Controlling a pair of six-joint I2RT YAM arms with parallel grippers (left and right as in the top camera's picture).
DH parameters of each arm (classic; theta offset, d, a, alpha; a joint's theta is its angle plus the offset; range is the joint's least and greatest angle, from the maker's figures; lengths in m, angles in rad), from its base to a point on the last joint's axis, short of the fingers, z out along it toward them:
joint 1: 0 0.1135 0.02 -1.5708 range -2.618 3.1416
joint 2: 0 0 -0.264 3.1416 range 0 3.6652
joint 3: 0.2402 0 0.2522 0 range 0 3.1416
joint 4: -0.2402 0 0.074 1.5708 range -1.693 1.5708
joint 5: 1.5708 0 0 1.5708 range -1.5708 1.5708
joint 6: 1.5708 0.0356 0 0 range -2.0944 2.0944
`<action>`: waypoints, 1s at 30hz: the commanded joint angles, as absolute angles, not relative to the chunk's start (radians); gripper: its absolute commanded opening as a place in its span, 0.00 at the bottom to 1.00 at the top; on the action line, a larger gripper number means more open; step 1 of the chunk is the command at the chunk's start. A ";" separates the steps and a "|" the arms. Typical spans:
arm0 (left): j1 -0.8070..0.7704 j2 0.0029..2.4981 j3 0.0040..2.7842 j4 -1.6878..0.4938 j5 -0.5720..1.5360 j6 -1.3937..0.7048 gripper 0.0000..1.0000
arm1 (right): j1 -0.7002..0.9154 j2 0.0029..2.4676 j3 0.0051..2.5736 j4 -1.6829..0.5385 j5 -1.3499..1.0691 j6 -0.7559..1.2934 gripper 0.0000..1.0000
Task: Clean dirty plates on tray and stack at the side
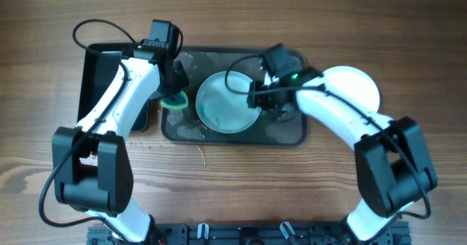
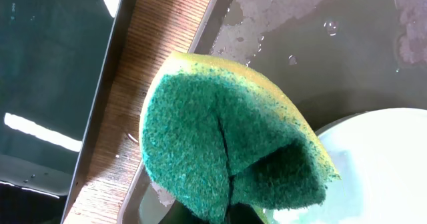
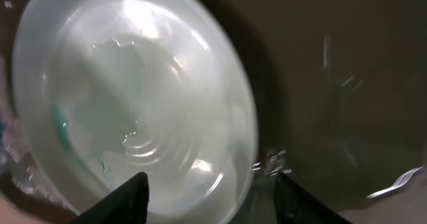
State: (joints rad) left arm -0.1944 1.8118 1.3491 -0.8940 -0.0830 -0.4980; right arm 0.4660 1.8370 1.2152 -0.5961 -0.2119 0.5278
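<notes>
A pale-blue plate with a teal streak lies in the middle of the wet dark grey tray. My right gripper hangs at the plate's right rim, open. In the right wrist view its two dark fingers stand wide apart, with the edge of the plate between them. My left gripper sits over the tray's left end, shut on a green and yellow sponge that is squeezed into a fold. A second, white plate rests on the table right of the tray.
A deeper black tub stands left of the tray, with a strip of wooden table between them. My right arm crosses over part of the white plate. Small crumbs lie on the wood in front of the tray.
</notes>
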 commanded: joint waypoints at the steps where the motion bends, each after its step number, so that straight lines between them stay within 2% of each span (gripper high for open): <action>1: -0.194 1.801 1.348 -0.891 -0.078 -0.478 0.04 | 0.378 1.900 1.359 -0.639 -0.331 0.240 0.62; 3: -0.194 1.801 1.348 -0.891 -0.078 -0.478 0.04 | 0.372 1.932 1.408 -0.649 -0.326 0.162 0.61; 8: -0.194 1.801 1.348 -0.891 -0.078 -0.478 0.04 | 0.374 2.030 1.478 -0.645 -0.290 0.083 0.39; 17: -0.194 1.801 1.348 -0.887 -0.078 -0.478 0.04 | 0.375 2.139 1.499 -0.647 -0.363 0.120 0.36; 24: -0.194 1.801 1.348 -0.888 -0.078 -0.478 0.04 | 0.379 2.178 1.497 -0.659 -0.361 0.256 0.04; 28: -0.194 1.801 1.348 -0.887 -0.060 -0.479 0.04 | 0.382 2.178 1.497 -0.708 -0.355 0.371 0.04; 30: -0.194 1.801 1.348 -0.883 -0.029 -0.479 0.04 | 0.384 2.178 1.494 -0.752 -0.313 0.534 0.04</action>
State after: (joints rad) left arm -0.1944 1.8118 1.3491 -0.8902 -0.0776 -0.4942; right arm 0.3737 2.1437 1.4849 -0.7040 -0.3515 0.3012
